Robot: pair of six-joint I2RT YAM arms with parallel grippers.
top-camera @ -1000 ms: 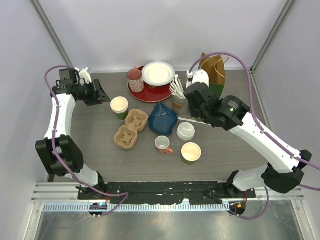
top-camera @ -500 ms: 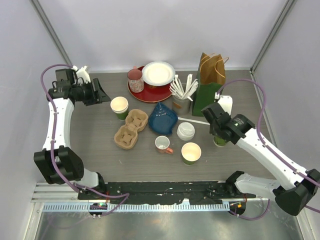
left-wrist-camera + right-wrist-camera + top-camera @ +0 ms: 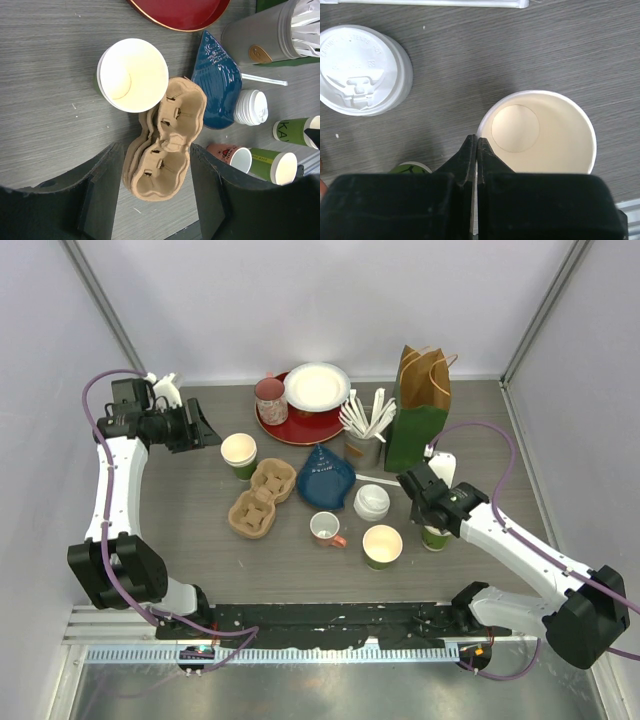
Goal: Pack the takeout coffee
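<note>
Since half a second ago the right gripper [image 3: 476, 144] has been drawn a little toward the near edge, and the held green cup [image 3: 545, 135] has been carried along with it. A second ago this arm was over the cutlery holder [image 3: 362, 448], so the paper bag [image 3: 420, 400] at the far right is now uncovered. The left arm is scarcely changed.

The right jaws are clenched on the held green cup's left wall, whose rim runs into the thin seam between them. The cup is kept upright, open and lidless, toward the right side of the bench [image 3: 190, 510], closer to the near edge than the far. Whether its base touches the surface cannot be told. Near its left, the near green cup [image 3: 382, 545] is seen, also lidless. Farther back the stack of white lids [image 3: 362, 70] is placed, with a wrapped straw [image 3: 390, 481] lying just beyond it. A pink-handled mug [image 3: 325, 528] is set left of the near green cup.

The left gripper [image 3: 211, 428] is held by the far-left corner, its jaws spread wide with nothing grasped. Before it the far green cup [image 3: 132, 75] stands open, just beside the cardboard carrier [image 3: 260, 497]. A blue dish [image 3: 325, 477] is lodged between carrier and lids. At the far edge a red plate [image 3: 285, 427] bears a white plate [image 3: 317, 387] and a pink cup [image 3: 270, 398].
</note>
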